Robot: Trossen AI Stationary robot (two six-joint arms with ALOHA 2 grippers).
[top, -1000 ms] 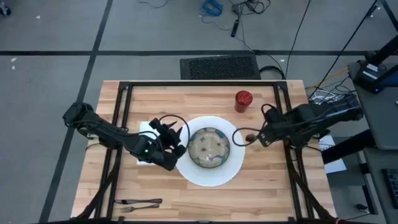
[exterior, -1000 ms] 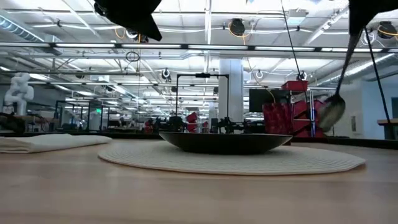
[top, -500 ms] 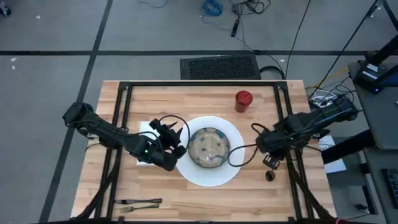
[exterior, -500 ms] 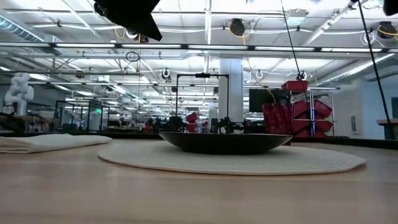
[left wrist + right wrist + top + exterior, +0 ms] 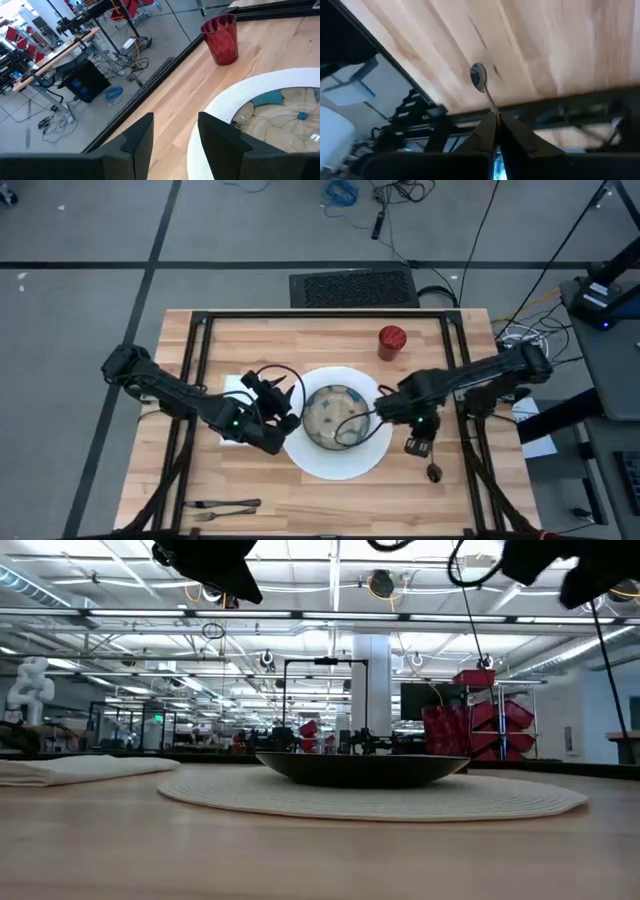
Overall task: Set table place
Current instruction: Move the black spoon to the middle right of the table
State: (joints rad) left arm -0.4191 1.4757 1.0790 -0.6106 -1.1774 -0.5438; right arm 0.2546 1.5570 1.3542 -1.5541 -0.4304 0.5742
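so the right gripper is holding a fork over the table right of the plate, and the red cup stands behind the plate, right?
Not quite: the right gripper holds a spoon, not a fork. The right wrist view shows its round bowl past the shut fingers. The rest holds: in the high view it hangs over the table right of the plate, and the red cup stands behind the plate.

The left gripper (image 5: 283, 408) waits with fingers apart at centre-left; the right gripper (image 5: 428, 455) is pinched tight, centre-right.
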